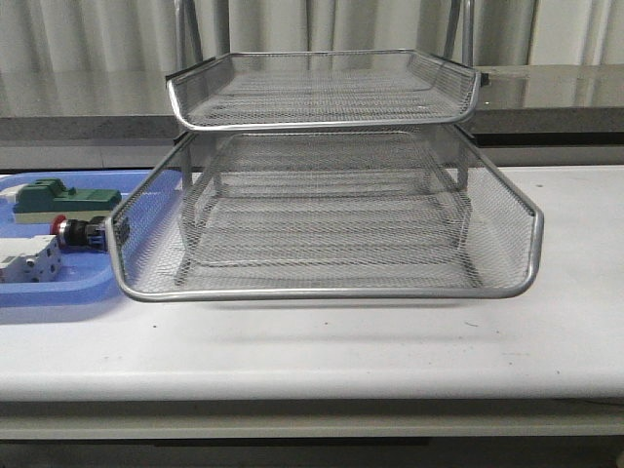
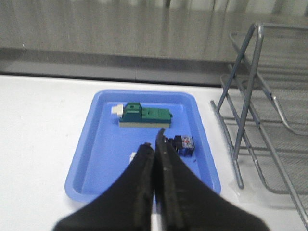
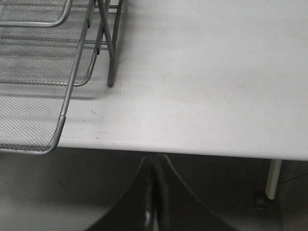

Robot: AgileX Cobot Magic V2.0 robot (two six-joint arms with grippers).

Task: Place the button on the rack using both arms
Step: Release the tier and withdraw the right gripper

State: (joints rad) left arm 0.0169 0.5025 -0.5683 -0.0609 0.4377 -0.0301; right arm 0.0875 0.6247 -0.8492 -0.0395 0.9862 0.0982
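The button [image 1: 80, 232], with red cap, black body and blue rear block, lies on its side in the blue tray [image 1: 88, 289], just left of the rack [image 1: 327, 289]. In the left wrist view the button [image 2: 183, 144] shows partly behind my fingertips. My left gripper [image 2: 155, 142] is shut and empty, held high and back from the tray, well away from the button. My right gripper [image 3: 155, 161] is shut and empty, off the table's front edge, right of the rack [image 3: 62, 113]. Neither arm shows in the front view.
A green block [image 1: 63, 198] and a white terminal block [image 1: 29, 261] lie in the blue tray [image 2: 96, 159]; the green block [image 2: 144, 117] lies beyond the button. The rack's legs [image 2: 243, 120] stand right of the tray. Bare white table [image 3: 207, 86] lies right of the rack.
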